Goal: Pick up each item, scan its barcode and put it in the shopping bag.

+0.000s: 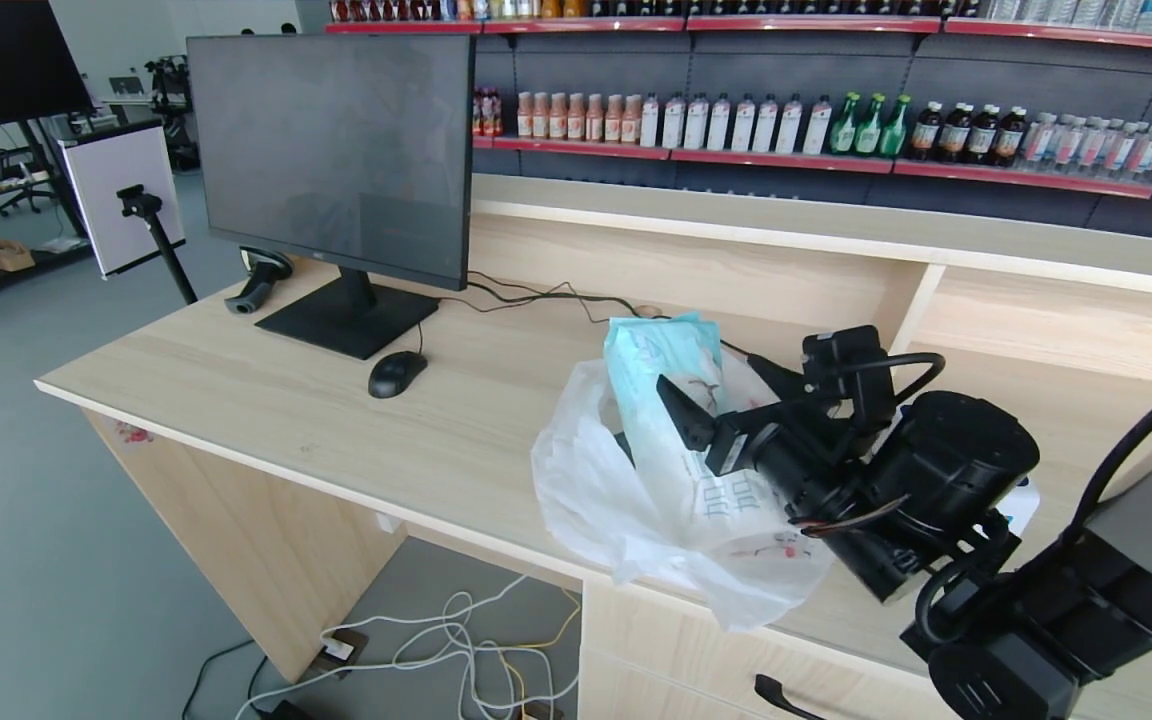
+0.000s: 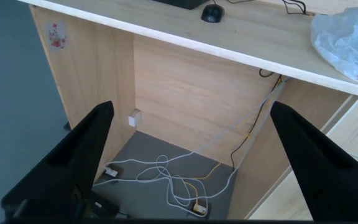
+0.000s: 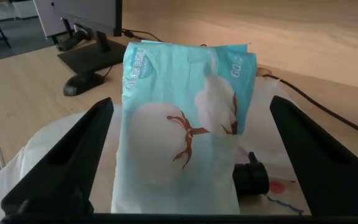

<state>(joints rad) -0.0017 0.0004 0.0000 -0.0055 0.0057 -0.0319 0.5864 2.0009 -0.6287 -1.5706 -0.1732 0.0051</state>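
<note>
**Right fingers spread either side of tissue pack standing in bag**

1. Task item. A teal tissue pack [image 1: 661,370] stands inside the white bag [image 1: 586,470]. Its lower part is sunk in the plastic and its top leans toward 11 o'clock in the head view. The bag sits on the table [image 1: 286,400] at the near edge, at 4 o'clock from the mouse [image 1: 396,373].

2. Right gripper [image 3: 191,104]. It is level with the pack's upper half. The fingers [image 3: 73,155] are spread wide with the pack between them. One finger is just beside a pack edge and the other stands apart from it. Contact cannot be confirmed.

3. Left gripper [image 2: 192,106]. It hangs in front of the table edge, above the floor. The fingers [image 2: 316,162] are spread and hold nothing. Loose cables [image 2: 166,177] lie on the floor under the table.

4. Other items. A monitor [image 1: 331,150] stands at 11 o'clock from the mouse. A scanner [image 1: 258,278] rests at 9 o'clock from the monitor's foot. Shelves [image 1: 836,160] of bottles line the wall behind the table.
</note>
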